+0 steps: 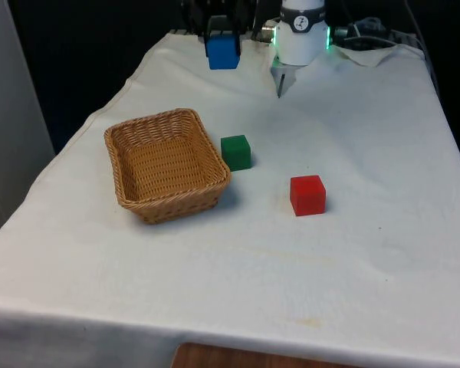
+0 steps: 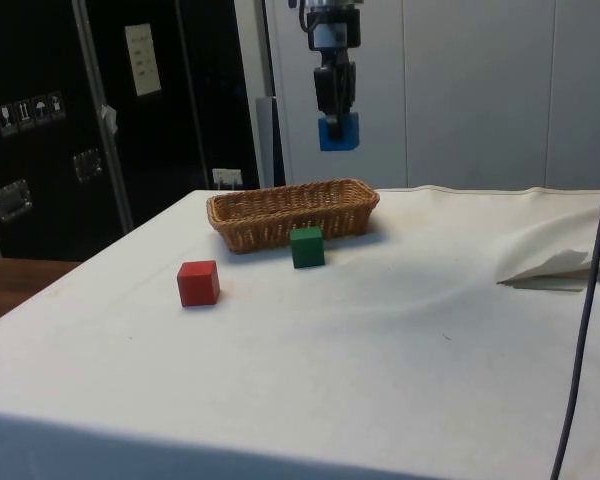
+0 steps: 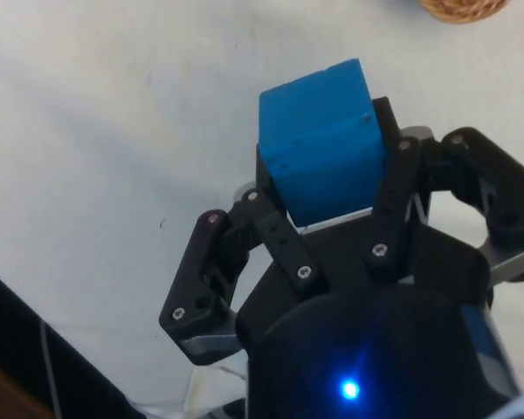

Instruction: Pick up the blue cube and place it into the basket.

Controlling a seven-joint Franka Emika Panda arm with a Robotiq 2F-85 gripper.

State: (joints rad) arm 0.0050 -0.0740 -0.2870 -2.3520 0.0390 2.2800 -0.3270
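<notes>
Now, step: the carry. The cube is off the table and I think it is on its way to the basket.

Gripper: the gripper (image 3: 325, 188) has its two fingers closed tight on the blue cube (image 3: 323, 140), one on each side. About half of the cube sticks out past the tips.

Cube: the blue cube is up in the air, high over the far end of the table (image 1: 353, 253). It touches nothing but the fingers.

Why so high: the basket has walls. A cube held this high can go over the rim and not bump it.

Basket: the basket (image 1: 116, 139) sits on the cloth, on the front view's left. It has nothing in it and its open top faces up, so the cube can drop right in.

Gap: from the side, the cube (image 2: 338, 131) hangs above the basket (image 2: 292, 212). From the front, the cube (image 1: 222, 50) looks farther back than the basket. I think it is not over the middle yet.

Green cube: the green cube (image 1: 235, 152) is just beside the basket wall. Coming down outside the rim could hit it.

Red cube: the red cube (image 1: 307, 195) sits apart from both, out of the way.

Next: I think the arm must bring the cube over the basket, go lower, then let go.

Risk: a drop from this high might make the cube bounce out.
</notes>
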